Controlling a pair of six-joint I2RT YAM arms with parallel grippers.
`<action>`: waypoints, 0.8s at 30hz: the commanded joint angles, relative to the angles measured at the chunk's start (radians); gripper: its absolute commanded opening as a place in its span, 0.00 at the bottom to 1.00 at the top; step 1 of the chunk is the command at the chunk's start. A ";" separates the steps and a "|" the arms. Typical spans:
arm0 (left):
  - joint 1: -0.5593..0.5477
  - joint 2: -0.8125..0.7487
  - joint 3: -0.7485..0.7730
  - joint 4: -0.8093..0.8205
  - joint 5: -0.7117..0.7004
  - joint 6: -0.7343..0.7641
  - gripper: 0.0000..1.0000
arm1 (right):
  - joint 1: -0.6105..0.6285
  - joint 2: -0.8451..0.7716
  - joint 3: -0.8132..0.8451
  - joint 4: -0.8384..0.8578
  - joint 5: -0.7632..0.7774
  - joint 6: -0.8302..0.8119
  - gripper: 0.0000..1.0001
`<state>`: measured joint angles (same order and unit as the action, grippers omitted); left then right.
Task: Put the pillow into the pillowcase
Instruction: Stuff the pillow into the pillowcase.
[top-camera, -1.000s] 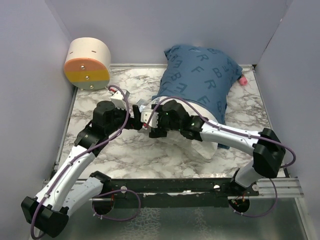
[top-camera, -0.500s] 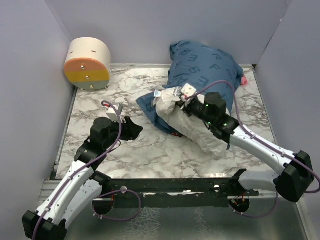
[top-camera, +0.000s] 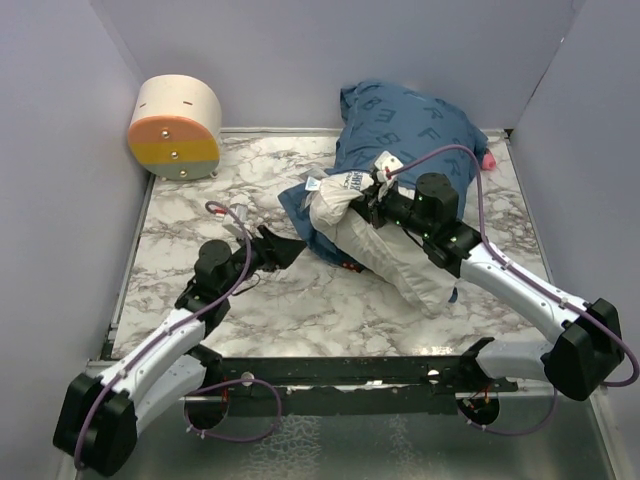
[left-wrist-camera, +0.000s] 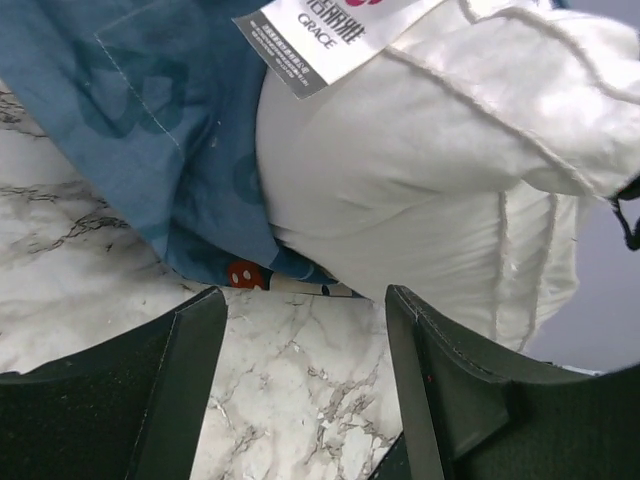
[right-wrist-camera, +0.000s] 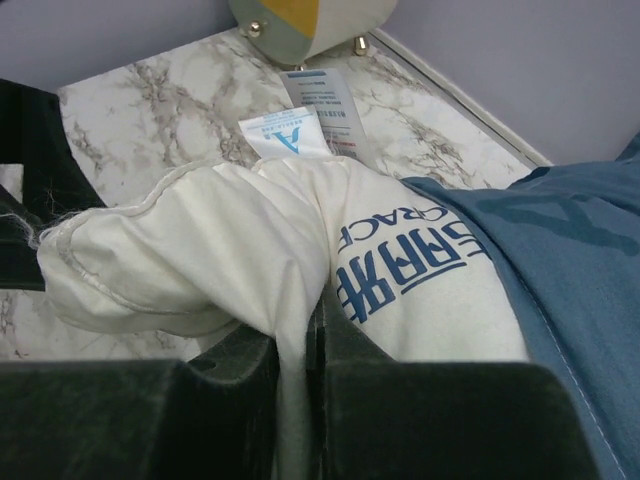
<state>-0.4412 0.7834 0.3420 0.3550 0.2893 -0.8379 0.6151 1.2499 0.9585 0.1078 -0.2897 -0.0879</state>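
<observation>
Pillow (top-camera: 390, 265) sits perhaps halfway inside pillowcase (top-camera: 400, 125), near end bare; right end effector (top-camera: 372, 193) pinches pillow's seam, left end effector (top-camera: 285, 247) wide, empty.

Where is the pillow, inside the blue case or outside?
Partly in: the pillow has its far end under the pillowcase, white near end sticking out.

Under me: white marble-veined table (top-camera: 190, 205) | around me: plain lavender walls (top-camera: 300, 50) on three sides | far-left corner: cream drum (top-camera: 177, 125) on its side, orange-yellow-teal face | light: soft, even
</observation>
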 joint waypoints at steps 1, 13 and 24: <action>-0.052 0.192 0.052 0.206 -0.015 -0.007 0.68 | -0.020 -0.014 0.063 0.128 0.009 0.053 0.01; -0.088 0.590 0.109 0.423 -0.066 0.097 0.79 | -0.031 -0.009 0.080 0.114 0.012 0.062 0.01; -0.090 0.856 0.247 0.676 0.057 0.176 0.76 | -0.045 -0.025 0.074 0.102 0.008 0.068 0.01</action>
<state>-0.5259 1.5764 0.5152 0.8871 0.2760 -0.7021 0.5926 1.2518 0.9771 0.1093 -0.3012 -0.0448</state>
